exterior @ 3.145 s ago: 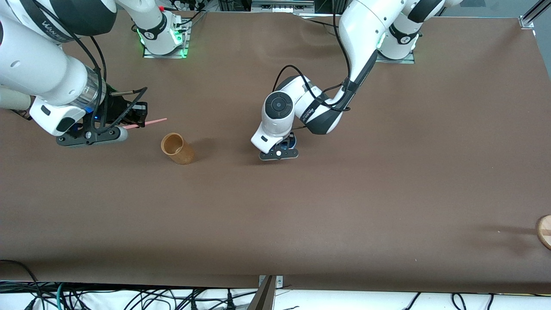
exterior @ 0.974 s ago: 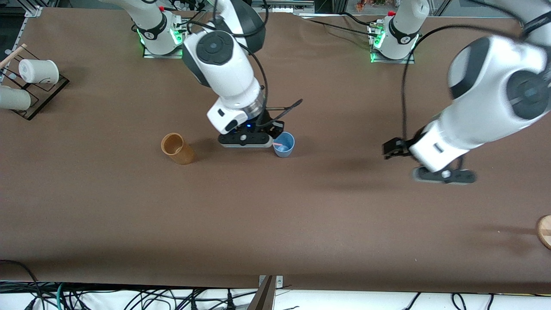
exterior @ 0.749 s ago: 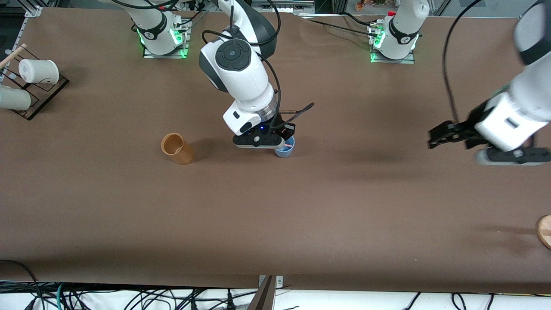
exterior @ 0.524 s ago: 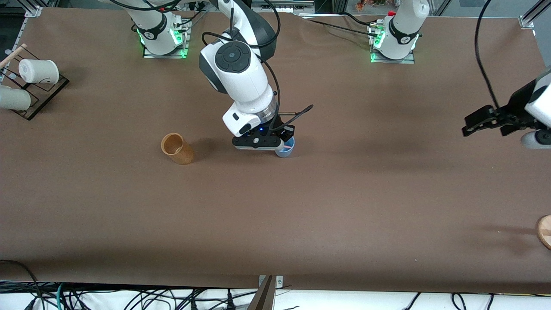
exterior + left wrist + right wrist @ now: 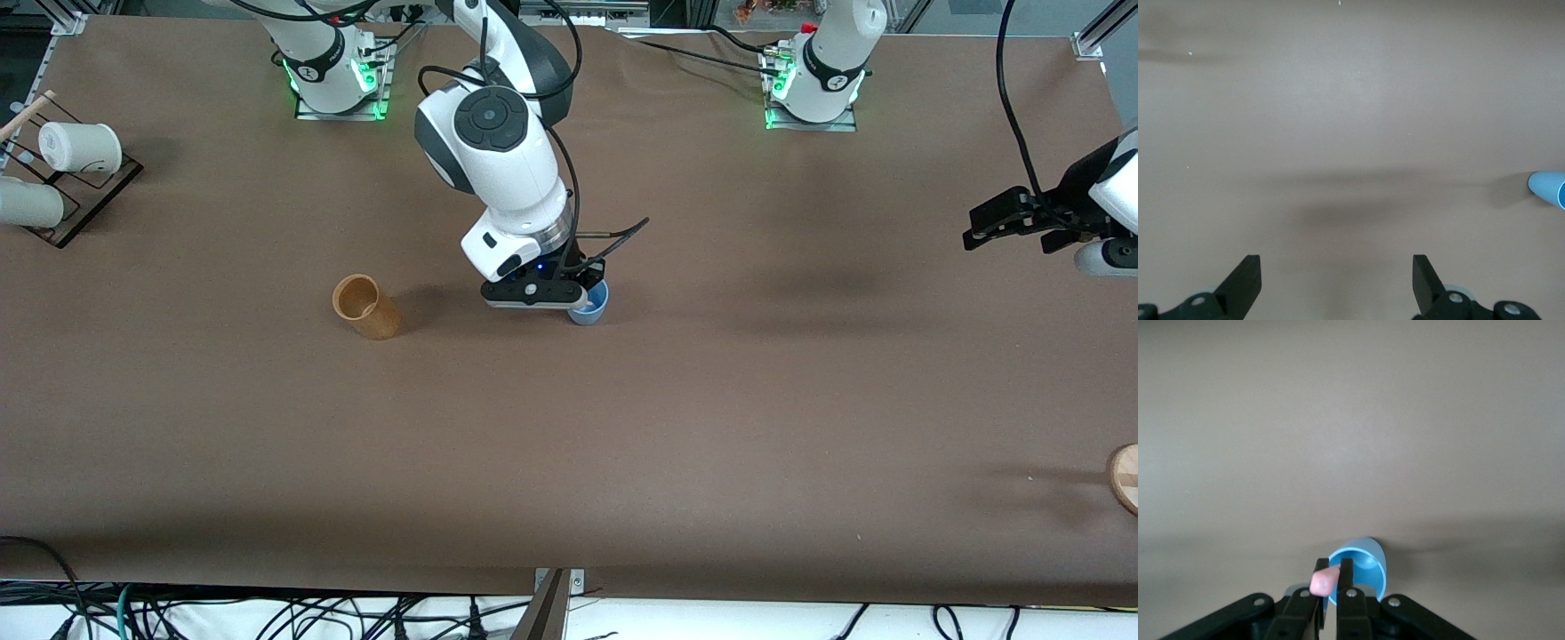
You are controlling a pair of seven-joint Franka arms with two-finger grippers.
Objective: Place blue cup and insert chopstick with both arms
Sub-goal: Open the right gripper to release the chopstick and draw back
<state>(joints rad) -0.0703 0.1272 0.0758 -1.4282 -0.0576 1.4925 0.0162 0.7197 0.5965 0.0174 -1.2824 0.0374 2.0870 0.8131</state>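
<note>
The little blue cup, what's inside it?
Inside the small light-blue tapered cup only its blue wall shows. The right gripper, jaws shut on the thin pink chopstick, sits right over the opening and covers the bottom and the stick's lower end.

We see the blue cup (image 5: 591, 308) standing upright on the table (image 5: 711, 400), mid-table, toward the left arm's end from a tan cup (image 5: 365, 307). The pink chopstick (image 5: 1324, 581) is clamped in the right end effector (image 5: 1329, 583) directly over the cup's mouth.
</note>
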